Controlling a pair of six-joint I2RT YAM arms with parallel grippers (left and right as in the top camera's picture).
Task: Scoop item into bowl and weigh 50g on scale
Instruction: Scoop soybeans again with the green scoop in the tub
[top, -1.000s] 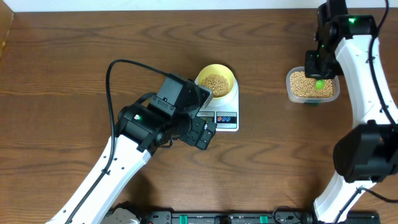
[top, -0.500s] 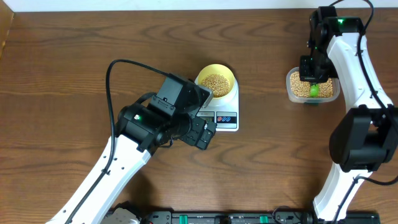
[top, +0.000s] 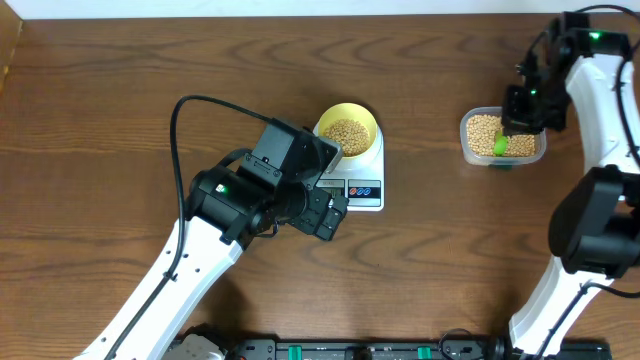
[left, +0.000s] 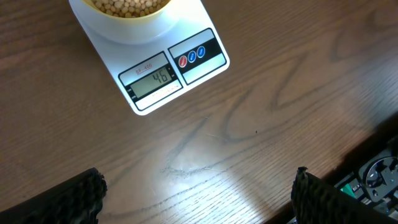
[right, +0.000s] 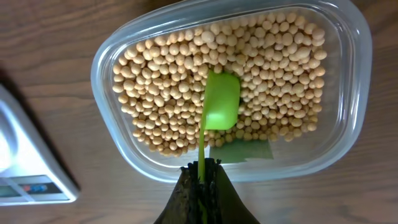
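Observation:
The pale yellow bowl (top: 347, 128) holds tan beans (top: 347, 132) and sits on the white scale (top: 364, 190). In the left wrist view the scale (left: 186, 74) has its display (left: 154, 78) reading 46, with the bowl (left: 127, 12) at the top edge. My left gripper (left: 196, 193) is open and empty over bare table in front of the scale. My right gripper (right: 201, 177) is shut on the handle of a green scoop (right: 221, 102), whose head rests in the beans (right: 261, 68) inside the clear tub (right: 348, 130). The tub also shows in the overhead view (top: 500, 137).
A black equipment rail (top: 360, 350) runs along the table's front edge. The left arm's body (top: 265, 185) lies just left of the scale. A black cable (top: 190, 110) loops over the table at the left.
My right arm has swung to the right while the green scoop stayed in the tub, shifting slightly. The left arm, bowl and scale have not moved.

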